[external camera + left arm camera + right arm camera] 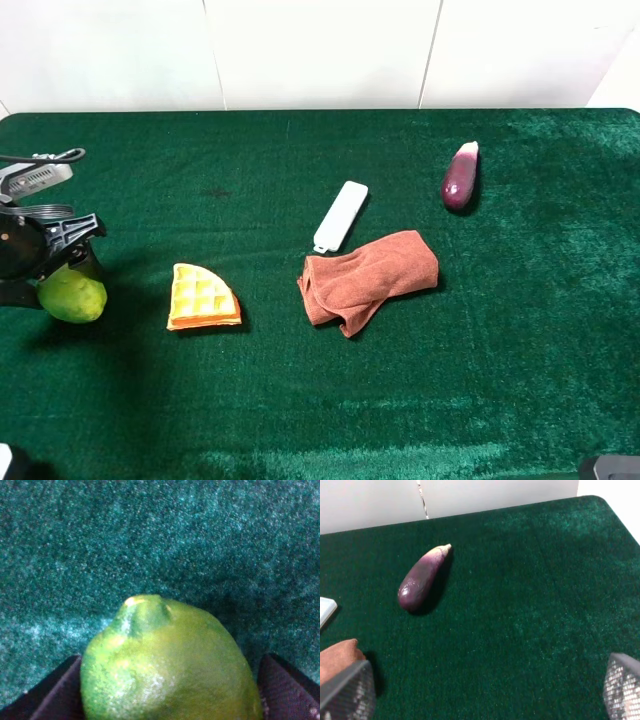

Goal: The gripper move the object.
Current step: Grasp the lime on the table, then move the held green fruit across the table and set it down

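The yellow-green fruit (pixel 72 295) is at the far left of the green table, just left of the waffle wedge. My left gripper (pixel 68 268), a black claw, comes down on it from above. In the left wrist view the fruit (pixel 167 660) fills the space between the two dark fingers (pixel 52 695), which press against its sides. I cannot tell whether it is lifted or rests on the cloth. My right gripper (pixel 485 695) is open and empty, with its mesh-padded fingers (pixel 347 692) wide apart over bare cloth.
An orange waffle wedge (pixel 202 297) lies right of the fruit. A rust-brown cloth (pixel 368 278) and a white remote (pixel 341 215) lie mid-table. A purple eggplant (pixel 460 177) is at the back right and also shows in the right wrist view (pixel 421 579).
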### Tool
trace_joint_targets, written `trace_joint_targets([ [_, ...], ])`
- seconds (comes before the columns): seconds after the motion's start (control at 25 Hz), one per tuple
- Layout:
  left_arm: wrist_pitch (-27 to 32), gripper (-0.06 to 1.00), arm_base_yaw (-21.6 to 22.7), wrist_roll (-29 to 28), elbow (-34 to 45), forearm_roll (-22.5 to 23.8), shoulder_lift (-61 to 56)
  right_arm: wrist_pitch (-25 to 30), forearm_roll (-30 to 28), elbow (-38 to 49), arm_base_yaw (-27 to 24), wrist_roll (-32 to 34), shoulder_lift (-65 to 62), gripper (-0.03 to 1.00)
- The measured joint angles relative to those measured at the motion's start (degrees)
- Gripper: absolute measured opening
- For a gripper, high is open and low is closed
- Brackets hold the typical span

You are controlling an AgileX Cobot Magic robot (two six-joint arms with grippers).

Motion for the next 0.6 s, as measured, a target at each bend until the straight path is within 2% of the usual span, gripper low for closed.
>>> trace_joint_targets([
  [0.6,2.42,0.69,0.0,0.0,-0.21,0.0,0.0,-0.13,0.0,0.0,0.0,0.0,0.0,0.7],
])
